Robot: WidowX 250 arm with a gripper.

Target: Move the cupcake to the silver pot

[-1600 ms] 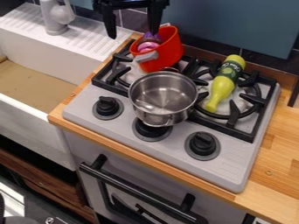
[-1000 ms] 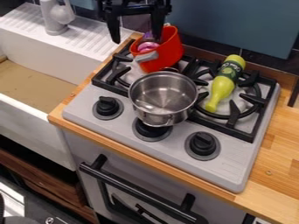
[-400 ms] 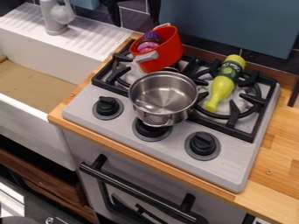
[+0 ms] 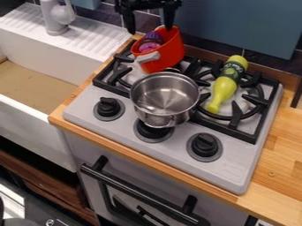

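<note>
Upper middle, the pincer (image 4: 150,27), its fingers spread, is above the tilted red pot (image 4: 169,53), which holds the purple-and-pink cupcake (image 4: 151,42). Beside it, mid-frame, the silver pot (image 4: 164,96) stands empty.

– Gripper (image 4: 150,29): where located?

– Found at the top, above the red pot (image 4: 171,50), with fingers parted.

– And the cupcake (image 4: 151,44)?

– Sitting inside the red pot; purple and pink, visible at the mouth.

– Condition of the red pot?

– Tilted, just behind the silver pot (image 4: 164,90). Silver pot upright, partly above the middle knob (image 4: 152,132).

– Anything on the right burner (image 4: 235,115)?

– Yes: yellow-green bottle (image 4: 224,88), lying down, with neck toward the front.

– Surroundings?

– Noted: white sink (image 4: 56,59) and tap (image 4: 57,17) left of the stove (image 4: 230,165), wooden counter (image 4: 283,145) to the right, oven handle (image 4: 138,193) below.
</note>
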